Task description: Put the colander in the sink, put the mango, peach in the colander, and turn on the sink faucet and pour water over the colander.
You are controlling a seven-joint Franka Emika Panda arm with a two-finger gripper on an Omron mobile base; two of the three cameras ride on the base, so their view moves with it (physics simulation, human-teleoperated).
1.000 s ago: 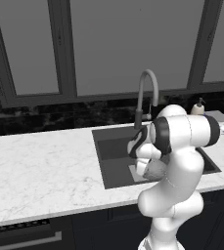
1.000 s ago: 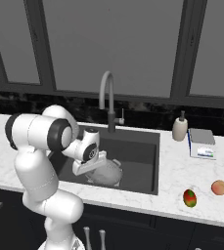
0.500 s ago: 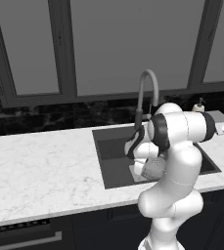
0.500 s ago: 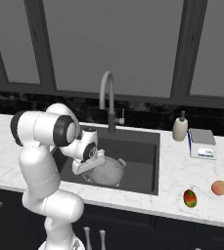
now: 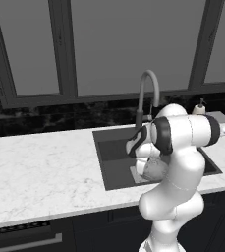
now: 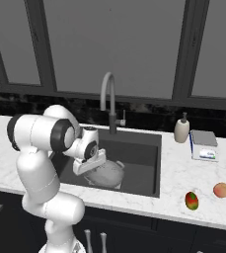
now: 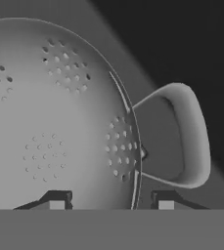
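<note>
Down in the sink (image 6: pixel 149 163), colander (image 6: pixel 104 173) on the basin floor, open jaws straddling its rim, mango (image 6: pixel 191 200) and peach (image 6: pixel 221 190) on the table to the right

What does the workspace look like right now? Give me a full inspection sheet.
Surface: white marble counter around the sink.
Job's things: colander in the sink; mango and peach on the counter to its right, apart; sink faucet behind the basin, no water seen.
Clutter: pump bottle; a flat white item beside it.
Claw: claw straddling the colander's rim by one loop handle; fingers apart.
Cables: nothing seen.
Surroundings: dark windows, dark cabinets below.
</note>
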